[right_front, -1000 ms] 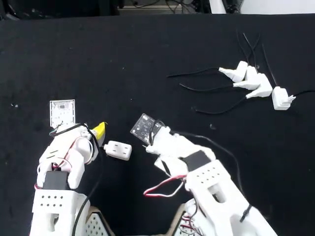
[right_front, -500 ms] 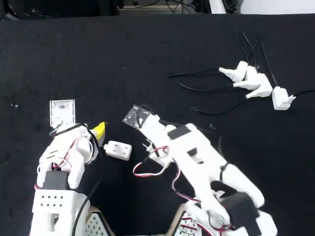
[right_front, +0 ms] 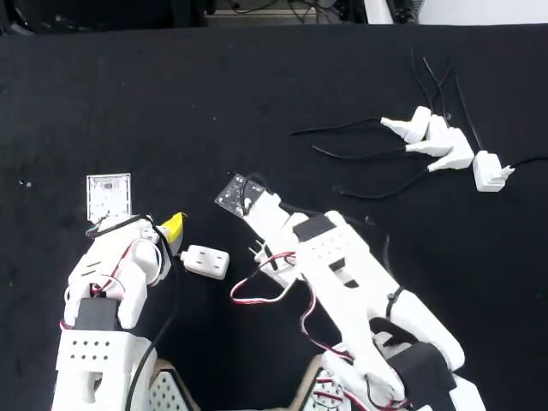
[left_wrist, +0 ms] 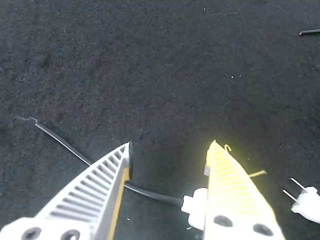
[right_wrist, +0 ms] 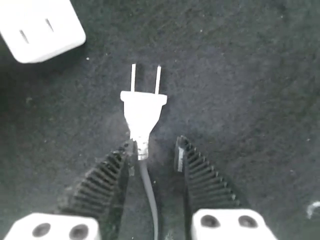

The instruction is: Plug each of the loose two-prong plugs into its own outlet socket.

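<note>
**Both jaws spread; one plug loose beside the socket block**

Landmark: the white socket block (right_front: 205, 261), lying flat on the black counter (right_front: 257, 103). All places below are taken from it.

1. The flat white plate (right_front: 109, 197) on my left wrist is its camera board, to the left of the socket block and farther out from my bases, apart from it.
2. My left jaws sit just beside the socket block's left end. They are spread wide and grip nothing. The white finger (left_wrist: 100, 192) and yellow finger (left_wrist: 232, 195) stand well apart. A black cord (left_wrist: 75, 152) lies across the gap and ends at a small white piece (left_wrist: 194, 206), half hidden behind the yellow finger. I cannot tell what that piece is.
3. The two-prong plug (right_wrist: 143, 105) lies flat just right of the socket block. Its prongs are turned roughly toward the block but are apart from it and not in the slots.
4. My right jaws are to the right of the socket block, over the plug's tail. They are spread, not pinching. The ribbed fingers (right_wrist: 107, 182) stand on either side of the plug's neck and its dark cord (right_wrist: 150, 200). One fingertip is just beside the neck, and I cannot tell whether it touches.
5. A cluster of white plugs (right_front: 432, 137) lies well apart to the right of the socket block and farther out, with thin black leads (right_front: 377, 190). A white boxy piece (right_front: 488, 169) sits just beside the cluster's right end.
</note>
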You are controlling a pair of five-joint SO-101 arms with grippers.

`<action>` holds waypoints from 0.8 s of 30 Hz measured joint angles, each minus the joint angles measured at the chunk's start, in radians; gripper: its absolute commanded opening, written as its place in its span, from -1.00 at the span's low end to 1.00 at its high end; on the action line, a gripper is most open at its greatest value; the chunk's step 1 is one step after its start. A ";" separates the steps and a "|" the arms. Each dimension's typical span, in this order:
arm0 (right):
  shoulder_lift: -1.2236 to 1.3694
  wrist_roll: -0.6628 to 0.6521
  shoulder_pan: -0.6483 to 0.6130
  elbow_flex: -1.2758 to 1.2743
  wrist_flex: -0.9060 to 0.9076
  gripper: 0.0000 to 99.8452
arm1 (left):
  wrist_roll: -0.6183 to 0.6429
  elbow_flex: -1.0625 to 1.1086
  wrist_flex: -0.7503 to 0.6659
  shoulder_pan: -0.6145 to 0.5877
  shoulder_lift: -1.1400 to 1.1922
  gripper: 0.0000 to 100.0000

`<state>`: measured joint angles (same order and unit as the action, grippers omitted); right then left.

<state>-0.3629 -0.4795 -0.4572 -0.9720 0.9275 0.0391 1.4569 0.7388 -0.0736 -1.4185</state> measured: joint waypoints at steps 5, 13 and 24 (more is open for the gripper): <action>-0.002 0.000 0.000 -0.011 0.000 -0.75 | 0.000 0.000 0.000 0.000 0.000 -0.50; -0.002 0.031 -0.005 -0.069 -0.048 -0.75 | 0.000 0.000 0.000 0.000 0.000 -0.50; -0.002 0.035 -0.009 -0.077 -0.094 -0.75 | 0.000 0.000 0.000 0.000 0.000 -0.50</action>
<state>-0.3644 -0.4442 -0.4664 -1.0487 0.8339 0.0391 1.4569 0.7388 -0.0736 -1.4185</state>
